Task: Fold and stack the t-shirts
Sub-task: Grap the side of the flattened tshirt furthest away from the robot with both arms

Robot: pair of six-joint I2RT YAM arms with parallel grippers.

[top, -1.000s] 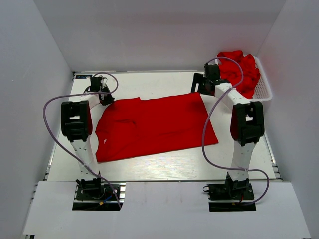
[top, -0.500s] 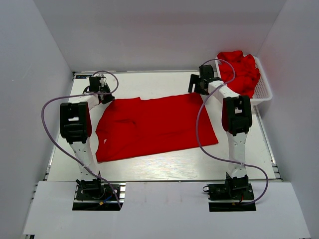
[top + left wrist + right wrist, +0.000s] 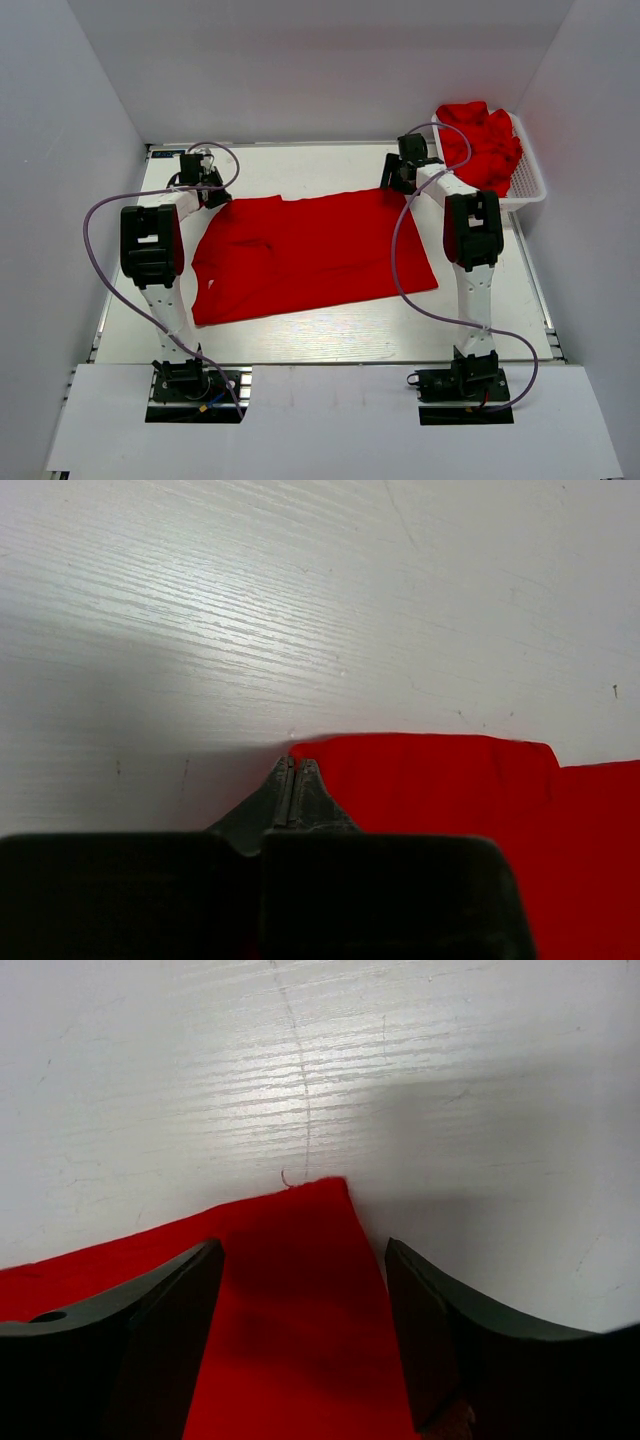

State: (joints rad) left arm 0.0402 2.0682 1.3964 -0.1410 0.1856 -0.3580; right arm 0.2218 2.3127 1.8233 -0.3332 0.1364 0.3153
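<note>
A red t-shirt (image 3: 310, 255) lies spread flat on the white table. My left gripper (image 3: 212, 195) is at its far left corner. In the left wrist view the jaws (image 3: 295, 765) are shut with the corner of the t-shirt (image 3: 430, 780) right at their tips. My right gripper (image 3: 395, 180) is at the shirt's far right corner. In the right wrist view it (image 3: 303, 1250) is open, low over the table, with that corner of the t-shirt (image 3: 300, 1290) between its fingers (image 3: 170, 1300). More red t-shirts (image 3: 482, 140) are piled in the basket.
A white mesh basket (image 3: 530, 185) stands at the far right corner of the table (image 3: 300, 335), close beside the right arm. White walls enclose the table on the left, back and right. Purple cables loop from both arms.
The right arm has swung left and its gripper has come down over the shirt's far right corner. The left arm and the shirt have not moved.
</note>
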